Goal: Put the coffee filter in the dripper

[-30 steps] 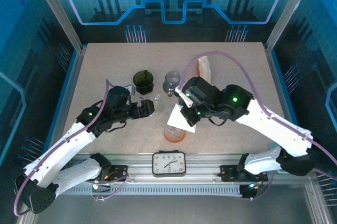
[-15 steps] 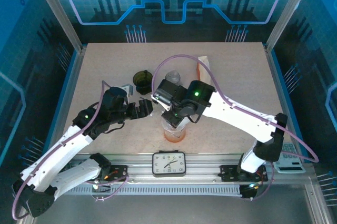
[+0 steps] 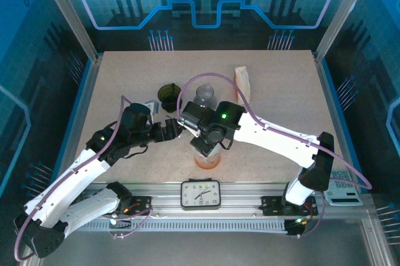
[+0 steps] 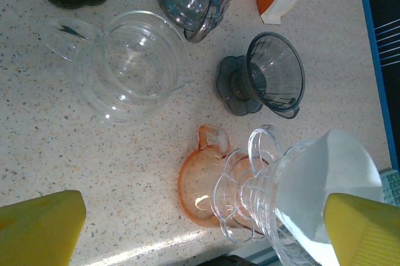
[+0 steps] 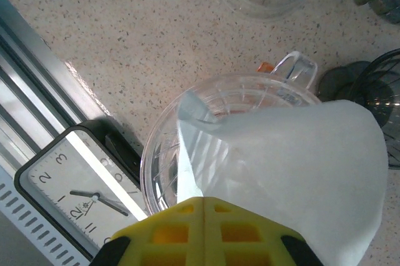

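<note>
The right hand (image 5: 203,206) is pressed together, pinching the white paper coffee filter (image 5: 294,153) at the mouth of the clear dripper (image 5: 164,153), with one corner lying within its rim. The dripper stands on an orange cup (image 4: 195,194) on the tabletop (image 4: 75,147), near a clock (image 5: 69,185). The left hand (image 3: 170,130) is spread wide and empty, just beside the dripper

dark dripper (image 4: 275,72) beside clear dripper (image 4: 250,203), clock (image 3: 200,193) nearby; table (image 3: 125,72) open beyond
</note>
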Controlling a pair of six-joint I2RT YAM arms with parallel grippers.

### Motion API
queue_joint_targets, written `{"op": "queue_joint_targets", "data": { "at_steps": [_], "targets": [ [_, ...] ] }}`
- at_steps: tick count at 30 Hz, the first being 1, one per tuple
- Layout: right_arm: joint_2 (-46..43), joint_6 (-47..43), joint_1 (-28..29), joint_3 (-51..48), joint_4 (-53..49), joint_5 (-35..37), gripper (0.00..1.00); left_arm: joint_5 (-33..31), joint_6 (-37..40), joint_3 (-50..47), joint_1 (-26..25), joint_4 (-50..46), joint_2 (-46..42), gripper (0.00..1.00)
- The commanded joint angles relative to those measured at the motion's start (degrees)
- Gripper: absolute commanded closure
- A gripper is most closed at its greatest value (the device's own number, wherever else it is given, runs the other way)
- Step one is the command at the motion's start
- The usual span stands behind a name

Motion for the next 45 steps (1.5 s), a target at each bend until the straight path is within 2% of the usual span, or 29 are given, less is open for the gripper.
{"op": "queue_joint_targets", "data": {
  "at_steps": [1,4,6,12,15,19,23,28,33,36,45],
  "targets": [
    [0.07,1.03,0.77,-1.57,1.76,-1.44,1.0,1.44,-1.0,-0.47,0.5,-0.03,-0.71,0.01],
    [-0.26,1.25,0.76,-2.21,2.26,-1.4,1.0,1.53,-1.13,-0.31,0.55,-0.03,-0.75,0.01],
    [-0.54,1.5,0.77,-2.19,2.35,-1.59,0.95,1.63,-1.18,-0.31,0.52,-0.07,-0.71,0.01],
    [-3.97,2.12,0.78,-3.08,3.98,-0.95,0.68,4.05,-1.54,-0.56,0.61,1.47,-0.29,0.01],
    [-6.4,2.55,0.7,-3.94,4.87,-0.65,0.58,5.88,-1.62,-0.66,0.73,2.73,0.22,0.02],
    [-9.67,3.7,0.49,-5.81,5.65,0.6,0.46,10.16,-0.9,-0.25,1.01,4.9,1.93,0.1],
    [-14.1,6.63,-1.7,-9.95,7.89,1.36,0.39,16.77,0.05,1.02,1.05,7.23,5.59,0.2],
    [-17.16,9.57,-7.93,-14.47,9.12,0.87,0.38,21.84,1.07,3.0,0.56,7.31,9.93,0.36],
    [-16.4,9.27,-11.72,-16.79,9.28,0.82,0.46,22.49,2.51,4.02,-1.52,6.5,11.91,0.36],
    [-15.39,8.72,-12.31,-17.66,10.03,0.67,0.53,22.61,2.27,3.61,-1.59,6.72,12.42,0.38],
    [-13.39,7.68,-12.25,-19.62,12.45,-0.73,0.72,23.75,-0.11,1.07,-1.63,10.67,14.02,0.53]
  ]
}}
